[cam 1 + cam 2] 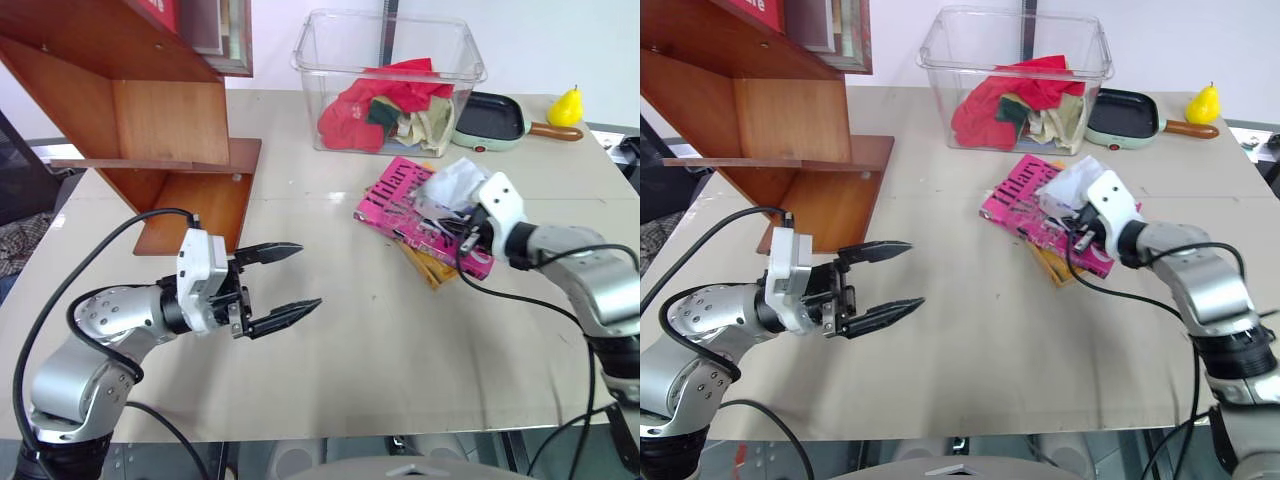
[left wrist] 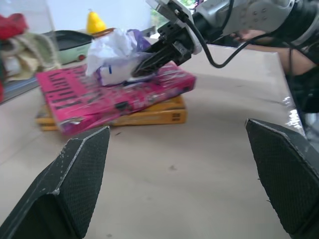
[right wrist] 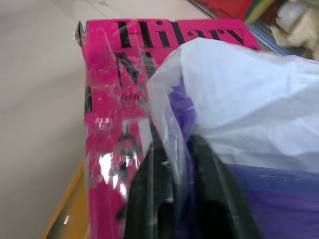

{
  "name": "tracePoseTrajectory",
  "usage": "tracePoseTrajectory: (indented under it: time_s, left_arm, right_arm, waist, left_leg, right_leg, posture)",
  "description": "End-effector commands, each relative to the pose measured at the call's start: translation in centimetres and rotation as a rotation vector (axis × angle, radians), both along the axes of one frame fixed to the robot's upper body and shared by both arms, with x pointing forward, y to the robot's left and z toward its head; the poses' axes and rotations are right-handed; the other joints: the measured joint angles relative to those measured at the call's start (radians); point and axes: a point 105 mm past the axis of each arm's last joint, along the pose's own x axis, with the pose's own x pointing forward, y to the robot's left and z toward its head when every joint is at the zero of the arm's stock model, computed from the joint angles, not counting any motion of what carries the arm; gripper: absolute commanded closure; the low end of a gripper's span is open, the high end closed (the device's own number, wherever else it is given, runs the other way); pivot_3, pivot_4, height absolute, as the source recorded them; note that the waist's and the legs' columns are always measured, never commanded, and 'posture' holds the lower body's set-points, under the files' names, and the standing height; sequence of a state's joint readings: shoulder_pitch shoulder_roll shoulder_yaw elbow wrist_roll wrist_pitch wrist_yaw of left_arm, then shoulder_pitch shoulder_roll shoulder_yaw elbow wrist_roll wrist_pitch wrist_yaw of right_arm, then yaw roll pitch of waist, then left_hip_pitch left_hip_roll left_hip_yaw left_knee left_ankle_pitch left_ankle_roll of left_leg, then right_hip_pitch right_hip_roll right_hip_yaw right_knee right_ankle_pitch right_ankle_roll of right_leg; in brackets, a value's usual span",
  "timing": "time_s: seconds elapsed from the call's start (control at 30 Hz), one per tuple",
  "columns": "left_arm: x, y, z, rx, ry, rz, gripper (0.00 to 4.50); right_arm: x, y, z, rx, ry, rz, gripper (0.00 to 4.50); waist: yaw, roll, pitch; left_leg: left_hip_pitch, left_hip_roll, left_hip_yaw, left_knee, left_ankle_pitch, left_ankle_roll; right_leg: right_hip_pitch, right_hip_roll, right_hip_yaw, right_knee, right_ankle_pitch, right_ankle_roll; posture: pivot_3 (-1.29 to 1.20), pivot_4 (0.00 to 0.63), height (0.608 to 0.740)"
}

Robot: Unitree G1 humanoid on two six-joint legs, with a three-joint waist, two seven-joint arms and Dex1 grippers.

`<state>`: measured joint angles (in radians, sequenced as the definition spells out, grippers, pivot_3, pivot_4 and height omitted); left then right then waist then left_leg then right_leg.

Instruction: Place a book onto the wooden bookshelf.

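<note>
One hand pinching plastic bag, other hand agape

Right gripper: closed on a crumpled plastic packet lying on the book.
Book: directly under that gripper, stacked on a second book, both flat on the table.
Clear bin: beyond the gripper, cloths inside.
Small pan: beside the bin, beyond the gripper; pear-shaped item next to its handle.
Left gripper: well apart to the right gripper's left, fingers spread, pointing toward the books.
Wooden bookshelf: beyond the left gripper, on the table's far left.
</note>
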<state>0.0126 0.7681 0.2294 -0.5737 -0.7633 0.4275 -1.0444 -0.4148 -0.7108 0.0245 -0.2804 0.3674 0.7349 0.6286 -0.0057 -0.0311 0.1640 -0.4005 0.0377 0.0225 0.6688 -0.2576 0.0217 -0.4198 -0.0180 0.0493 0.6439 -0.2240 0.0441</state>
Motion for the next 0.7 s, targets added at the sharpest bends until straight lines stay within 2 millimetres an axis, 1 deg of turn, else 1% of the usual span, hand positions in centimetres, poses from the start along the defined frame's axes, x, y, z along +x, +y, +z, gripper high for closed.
tracePoseTrajectory:
  time_s: [0.03, 0.1, 0.13, 0.2, 0.23, 0.33, 0.37, 0.43, 0.5, 0.53, 0.57, 0.63, 0.67, 0.7]
  left_arm:
    - [-1.3, -2.1, 1.3, -0.014, -0.026, -0.14, 0.0]
    - [-1.4, -3.2, 1.7, -0.028, -0.02, -0.208, 0.0]
    - [-1.3, -3.6, 1.7, -0.03, -0.019, -0.23, 0.0]
    - [-1.2, -4.4, 1.8, -0.028, -0.026, -0.276, 0.0]
    - [-1.1, -4.8, 1.9, -0.034, -0.026, -0.293, 0.0]
    - [-1.2, -6.3, 2.2, -0.044, -0.042, -0.345, 0.0]
    - [-1.4, -6.7, 2.3, -0.048, -0.049, -0.354, 0.0]
    - [-1.7, -7.4, 2.8, -0.072, -0.054, -0.367, 0.0]
    - [-2.3, -8.0, 3.1, -0.082, -0.059, -0.389, 0.0]
    - [-2.6, -8.1, 3.3, -0.086, -0.06, -0.393, 0.0]
    - [-2.7, -8.1, 3.4, -0.087, -0.059, -0.394, 0.0]
    - [-3.0, -7.7, 3.3, -0.081, -0.051, -0.385, 0.0]
    - [-3.2, -7.3, 3.1, -0.069, -0.045, -0.374, 0.0]
    - [-3.4, -6.9, 2.9, -0.061, -0.039, -0.366, 0.0]
  right_arm:
    - [-1.9, -3.6, 3.5, 0.011, -0.104, -0.103, 4.45]
    - [-3.5, -7.1, 4.0, -0.024, -0.118, -0.227, 4.45]
    - [-4.2, -8.3, 3.9, -0.033, -0.111, -0.274, 4.45]
    - [-5.6, -11.1, 3.1, -0.074, -0.091, -0.375, 4.45]
    - [-6.2, -12.1, 2.5, -0.095, -0.078, -0.407, 4.45]
    - [-7.5, -14.2, 0.1, -0.095, -0.022, -0.47, 4.45]
    - [-7.7, -14.6, -0.5, -0.106, -0.01, -0.476, 4.45]
    - [-7.9, -14.8, -1.5, -0.101, 0.012, -0.463, 4.45]
    - [-8.0, -15.1, -2.2, -0.123, 0.037, -0.444, 3.77]
    - [-8.2, -15.1, -2.4, -0.13, 0.048, -0.429, 3.47]
    - [-8.3, -15.1, -2.2, -0.127, 0.045, -0.418, 3.05]
    - [-8.4, -14.8, -0.9, -0.121, 0.027, -0.39, 2.17]
    - [-8.6, -14.2, 0.2, -0.109, 0.035, -0.345, 1.67]
    - [-8.7, -13.6, 1.0, -0.102, 0.046, -0.304, 1.67]
  waist:
    - [0.003, 0.001, 0.0]
    - [0.016, 0.001, 0.001]
    - [0.02, 0.001, 0.001]
    - [0.019, 0.002, 0.001]
    - [0.018, 0.001, 0.0]
    - [0.012, 0.002, 0.0]
    - [0.008, 0.002, 0.0]
    - [-0.006, 0.003, -0.001]
    - [-0.016, 0.003, 0.0]
    - [-0.016, 0.003, 0.0]
    - [-0.016, 0.004, -0.001]
    - [-0.015, 0.004, -0.001]
    - [-0.015, 0.005, -0.001]
    - [-0.017, 0.008, 0.0]
  left_leg:
    - [0.0, 0.0, 0.0, 0.0, 0.0, 0.0]
    - [-0.001, -0.001, 0.0, 0.0, 0.0, 0.0]
    - [-0.001, -0.001, 0.001, 0.0, 0.0, 0.0]
    - [0.0, -0.001, 0.001, 0.0, 0.0, 0.0]
    - [0.0, -0.002, 0.001, 0.0, 0.0, 0.0]
    - [0.002, -0.001, 0.002, 0.0, 0.0, 0.0]
    - [0.003, -0.001, 0.001, 0.0, 0.0, 0.0]
    - [0.004, -0.001, 0.002, 0.001, 0.0, 0.0]
    - [0.006, -0.001, 0.001, 0.001, 0.0, 0.0]
    - [0.006, -0.001, 0.001, 0.001, 0.0, 0.0]
    - [0.006, -0.001, 0.001, 0.001, 0.0, 0.0]
    - [0.007, -0.001, 0.001, 0.001, 0.0, 0.0]
    - [0.006, -0.001, 0.001, 0.001, 0.0, 0.0]
    - [0.006, -0.001, 0.001, 0.001, 0.0, 0.0]
  right_leg:
    - [0.0, 0.0, 0.0, 0.0, 0.0, 0.0]
    - [0.0, 0.0, -0.001, 0.0, 0.0, 0.0]
    - [0.0, 0.0, -0.001, -0.001, 0.0, 0.0]
    - [0.002, 0.001, -0.002, -0.001, 0.0, 0.0]
    - [0.002, 0.001, -0.001, -0.001, 0.0, 0.0]
    - [0.003, 0.003, -0.001, -0.001, 0.0, 0.001]
    - [0.004, 0.003, -0.001, -0.001, -0.001, 0.001]
    - [0.005, 0.004, 0.0, -0.001, -0.002, 0.003]
    - [0.005, 0.003, 0.003, 0.0, -0.002, 0.004]
    - [0.005, 0.004, 0.004, 0.001, -0.002, 0.004]
    - [0.005, 0.004, 0.004, 0.001, -0.002, 0.004]
    - [0.005, 0.004, 0.004, 0.001, -0.002, 0.004]
    - [0.005, 0.004, 0.003, 0.001, -0.002, 0.004]
    - [0.005, 0.004, 0.003, 0.001, -0.002, 0.004]
  posture:
    - [0.0, 0.15, 0.74]
    - [0.0, 0.15, 0.74]
    - [0.0, 0.15, 0.74]
    - [0.0, 0.15, 0.74]
    - [0.0, 0.15, 0.74]
    - [0.0, 0.15, 0.74]
    - [0.0, 0.15, 0.74]
    - [0.0, 0.15, 0.74]
    - [0.0, 0.15, 0.74]
    - [0.0, 0.15, 0.74]
    - [0.0, 0.15, 0.74]
    - [0.0, 0.15, 0.74]
    - [0.0, 0.15, 0.74]
    - [0.0, 0.15, 0.74]
